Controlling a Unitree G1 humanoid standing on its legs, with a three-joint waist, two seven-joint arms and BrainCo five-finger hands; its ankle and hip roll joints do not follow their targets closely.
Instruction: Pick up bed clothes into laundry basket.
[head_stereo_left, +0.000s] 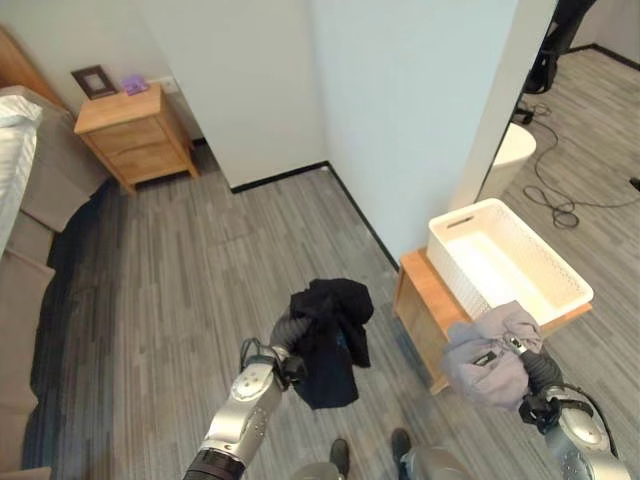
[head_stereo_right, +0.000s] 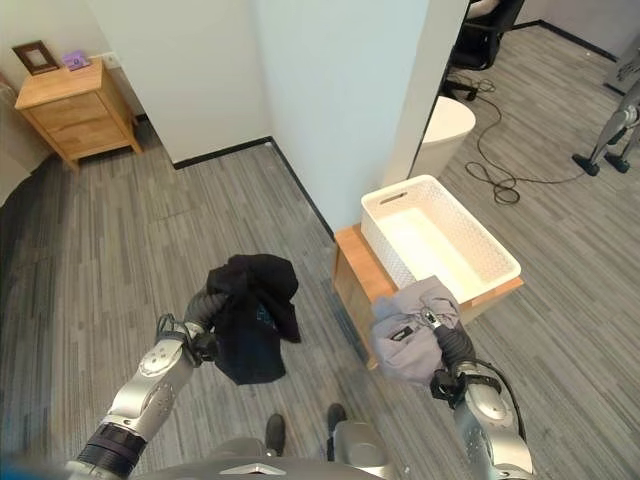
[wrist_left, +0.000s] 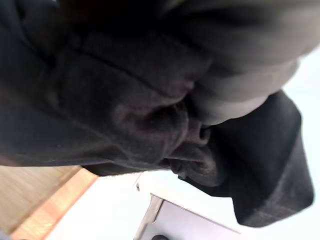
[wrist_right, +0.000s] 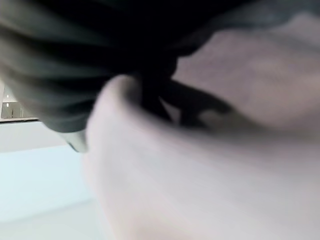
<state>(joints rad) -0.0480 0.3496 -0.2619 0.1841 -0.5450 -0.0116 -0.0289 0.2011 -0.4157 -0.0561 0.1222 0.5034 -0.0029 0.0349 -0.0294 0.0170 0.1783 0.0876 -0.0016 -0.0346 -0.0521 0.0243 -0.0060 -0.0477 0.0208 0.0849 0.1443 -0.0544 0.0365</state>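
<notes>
A black garment (head_stereo_left: 330, 340) hangs bunched from my left hand (head_stereo_left: 287, 330) above the grey floor, left of the basket. The cloth fills the left wrist view (wrist_left: 125, 100) and covers the hand. A grey garment (head_stereo_left: 487, 355) is bundled over my right hand (head_stereo_left: 534, 374), with one dark-tipped finger (head_stereo_right: 430, 320) curled over the cloth. It hangs just in front of the near end of the white laundry basket (head_stereo_left: 470, 216). The basket stands on a low wooden stand (head_stereo_left: 425, 290) and looks empty inside.
A white wall corner (head_stereo_left: 330, 100) juts out behind the basket. A wooden nightstand (head_stereo_left: 135, 135) with a picture frame (head_stereo_left: 93, 80) stands at the far left, beside the bed (head_stereo_left: 30, 200). A white rounded object (head_stereo_left: 512, 155) and floor cables (head_stereo_left: 560, 205) lie beyond the wall.
</notes>
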